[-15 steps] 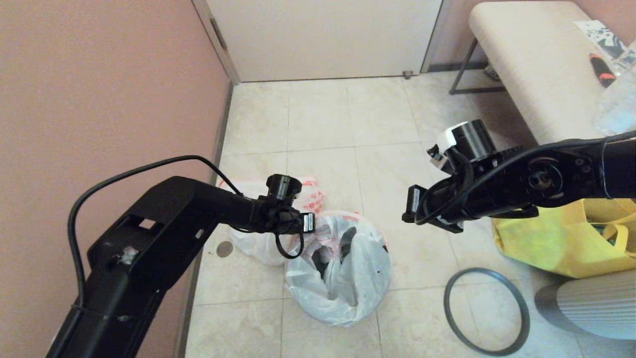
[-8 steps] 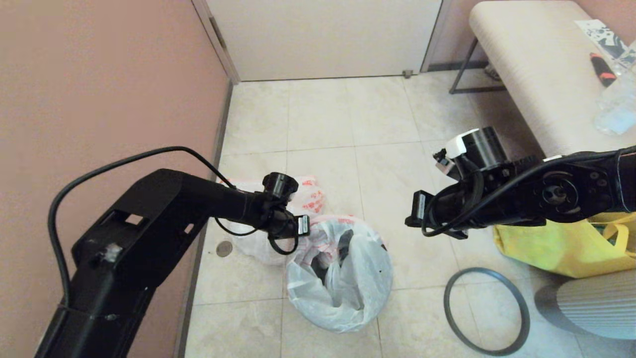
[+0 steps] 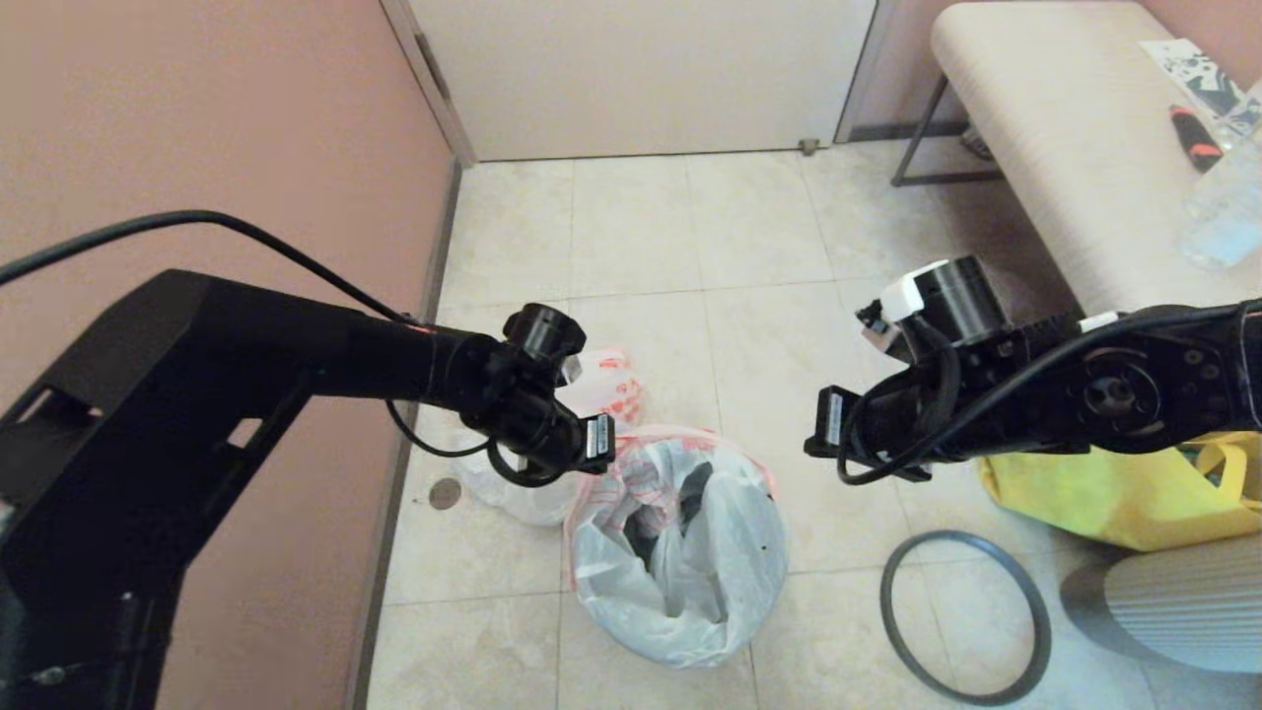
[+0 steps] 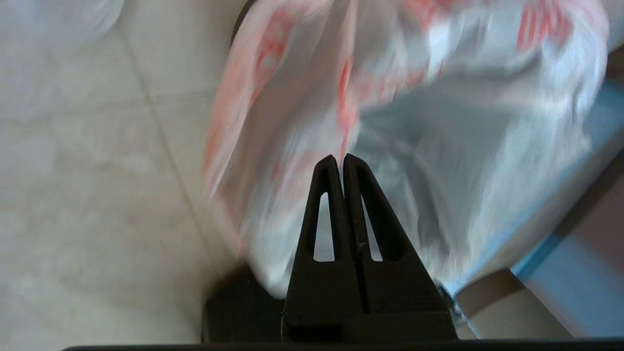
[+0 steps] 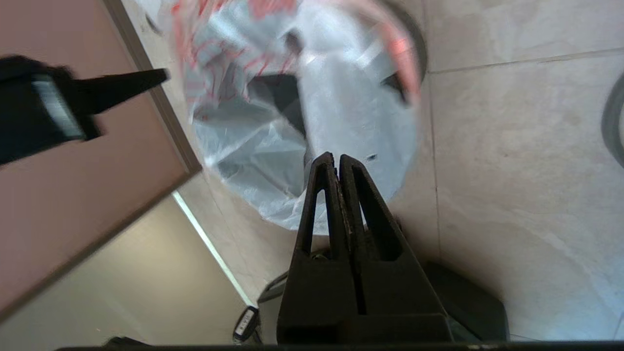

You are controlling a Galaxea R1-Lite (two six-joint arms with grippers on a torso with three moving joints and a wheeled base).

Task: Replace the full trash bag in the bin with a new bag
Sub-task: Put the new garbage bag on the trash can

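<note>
Head view: new bag (image 3: 680, 542) draped in and over the bin (image 5: 414, 39), mouth gaping, red print and orange edge bunched at the far-left lip. Full trash bag (image 3: 552, 434) slumped on the floor behind it, against the wall, partly hidden by the left arm. Grey hoop (image 3: 964, 616) lying flat on the tiles to the right, well apart from the bin, not yet fitted. Yellow tote (image 3: 1104, 488) beyond it, under the right arm.

Left claw (image 4: 340, 161) clenched, tips at the printed edge of the new bag; whether any film is pinched between them, impossible to tell. Right claw (image 5: 336, 158) also clenched on nothing, hovering above the bag's open mouth on its right side.

Risks from here, as a judgement: thin film sliding down into the bin if the edge slips free before being clamped by the hoop; tearing from a sharp tug at a single point; light bin tipped or dragged by a sideways pull; uneven overhang leaving one side too short to be held under the hoop.
</note>
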